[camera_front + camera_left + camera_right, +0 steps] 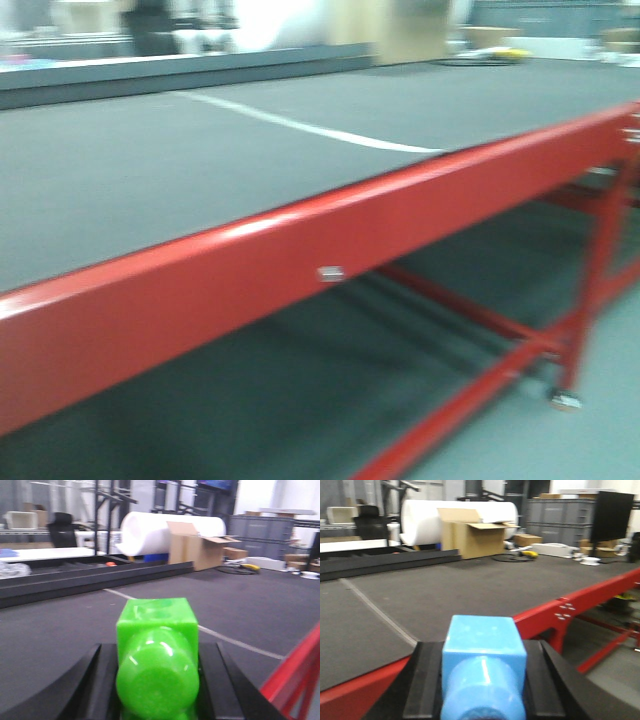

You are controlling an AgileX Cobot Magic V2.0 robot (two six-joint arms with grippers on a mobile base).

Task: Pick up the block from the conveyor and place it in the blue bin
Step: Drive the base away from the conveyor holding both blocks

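Observation:
My left gripper [157, 680] is shut on a bright green block [157, 655], held above the conveyor [75, 625], a wide dark grey belt. My right gripper [482, 680] is shut on a light blue block [482, 650], held over the belt's red frame edge [560, 607]. In the front view the conveyor [150, 170] fills the frame with its red side rail [300, 260] running across; no gripper and no block shows there. The blue bin is out of view.
A white seam line [300, 125] crosses the belt. A black rail [90, 577] borders the far side. Behind it stand a white foam roll [160, 530], an open cardboard box [197, 550] and grey crates [560, 515]. Red legs and crossbars [590, 290] stand under the frame.

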